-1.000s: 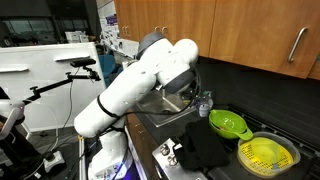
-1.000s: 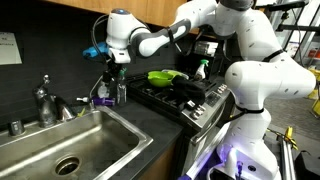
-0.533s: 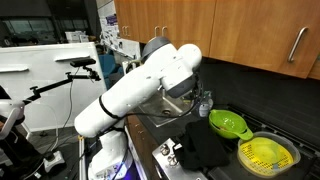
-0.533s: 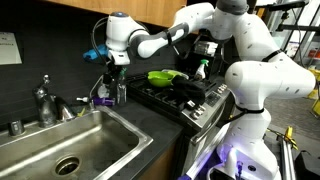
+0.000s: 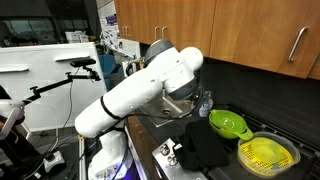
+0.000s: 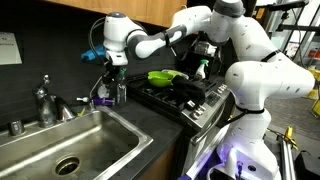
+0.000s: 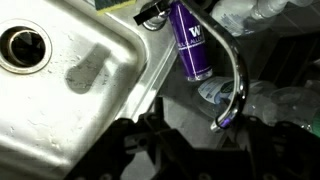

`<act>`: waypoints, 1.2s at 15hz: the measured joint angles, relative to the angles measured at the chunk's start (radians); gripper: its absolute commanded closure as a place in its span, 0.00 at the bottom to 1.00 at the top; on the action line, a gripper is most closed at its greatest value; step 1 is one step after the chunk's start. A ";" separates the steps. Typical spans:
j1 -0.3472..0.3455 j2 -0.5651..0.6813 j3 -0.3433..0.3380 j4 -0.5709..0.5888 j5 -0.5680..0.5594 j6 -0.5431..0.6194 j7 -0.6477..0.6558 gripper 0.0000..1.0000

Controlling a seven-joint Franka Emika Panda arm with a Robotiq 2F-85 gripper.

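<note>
The robot's dark two-fingered gripper (image 6: 112, 72) is hanging over the back corner of the dark countertop (image 6: 150, 125), between the brushed stainless-steel sink (image 6: 95, 135) and the black stove (image 6: 205, 112), and it is pointing down at a slant. Just beneath it, at about seven o'clock from the fingertips in that exterior view, a slim purple cylindrical bottle with white lettering (image 6: 103, 97) is lying on its side on the counter. A clear bottle (image 6: 120, 92) is standing just beside it at three o'clock. The wrist view is showing the purple bottle at one o'clock of the picture, a curved chrome spout (image 7: 238, 75) arching past it at three o'clock, and the sink's round drain (image 7: 22, 45) at ten o'clock. The fingers are appearing there only as dark blurred shapes along the six o'clock edge, and they are still partly spread. The tip of the chrome spout is showing between them, and they are touching neither bottle as far as the pictures show. The gripper is closing around the chrome spout, which is not yet gripped.
</note>
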 measured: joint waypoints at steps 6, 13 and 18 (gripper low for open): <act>0.012 -0.018 0.004 0.016 -0.008 -0.026 0.000 0.63; 0.013 -0.023 0.009 0.029 -0.013 -0.036 0.004 0.96; 0.006 -0.023 0.009 0.030 -0.024 -0.035 0.014 0.96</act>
